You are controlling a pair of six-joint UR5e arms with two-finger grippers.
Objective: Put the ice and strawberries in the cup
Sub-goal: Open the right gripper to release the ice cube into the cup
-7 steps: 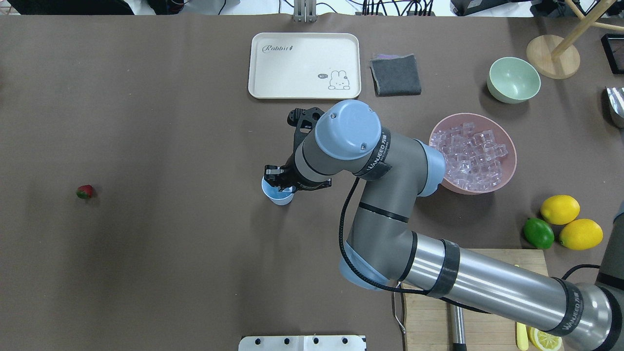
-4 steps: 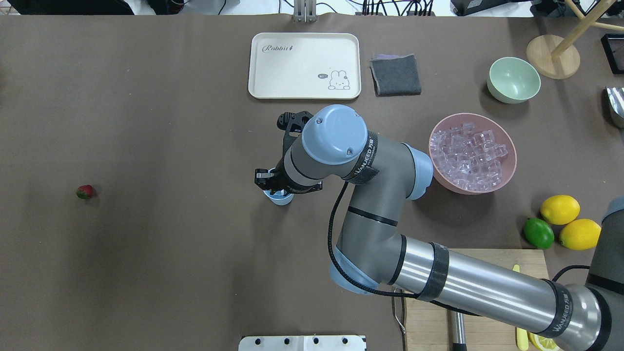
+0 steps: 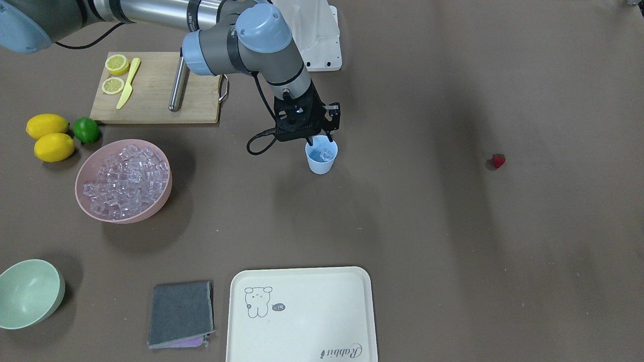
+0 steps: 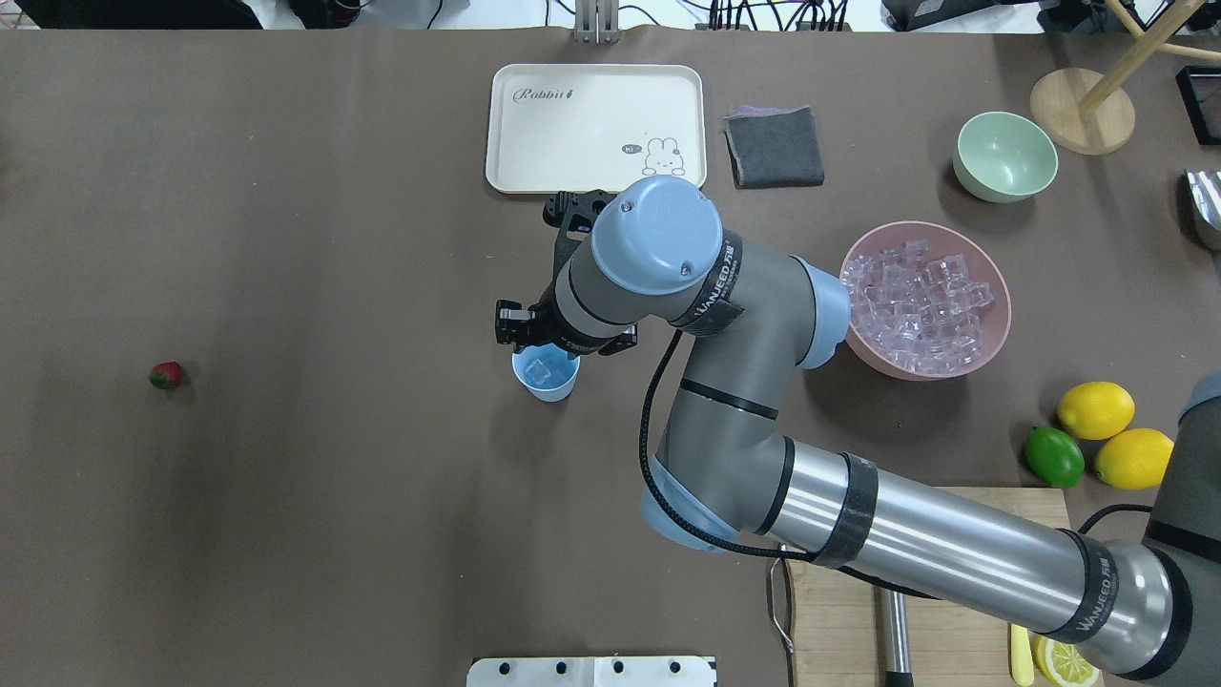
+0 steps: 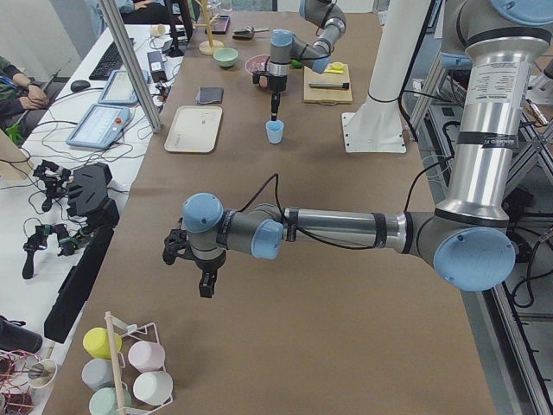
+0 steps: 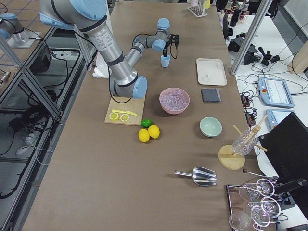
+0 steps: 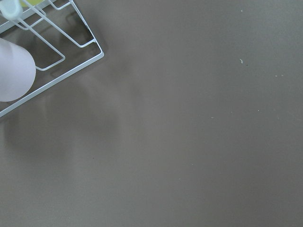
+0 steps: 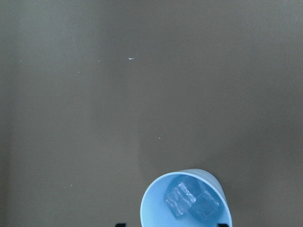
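The light blue cup (image 4: 546, 374) stands upright at mid-table and holds two clear ice cubes (image 8: 179, 201). It also shows in the front view (image 3: 321, 158). My right gripper (image 3: 319, 139) hovers just above the cup's rim, on the side toward the tray. In the right wrist view its fingertips show wide apart at the bottom edge, open and empty. More ice (image 4: 920, 305) fills the pink bowl (image 4: 992, 343). The tiny red strawberry (image 4: 165, 375) lies alone far to the left. My left gripper (image 5: 206, 290) hangs over bare table far from the cup; I cannot tell whether it is open or shut.
A cream tray (image 4: 596, 129), a grey cloth (image 4: 774, 146) and a pale green bowl (image 4: 1005, 156) lie at the far side. Two lemons (image 4: 1095, 409) and a lime (image 4: 1053, 456) sit by the cutting board (image 4: 839, 611). A wire cup rack (image 7: 57, 61) is near my left gripper.
My right gripper has moved off the cup's mouth toward the tray side. The cup, covered before, now shows with ice inside. The strawberry has not moved.
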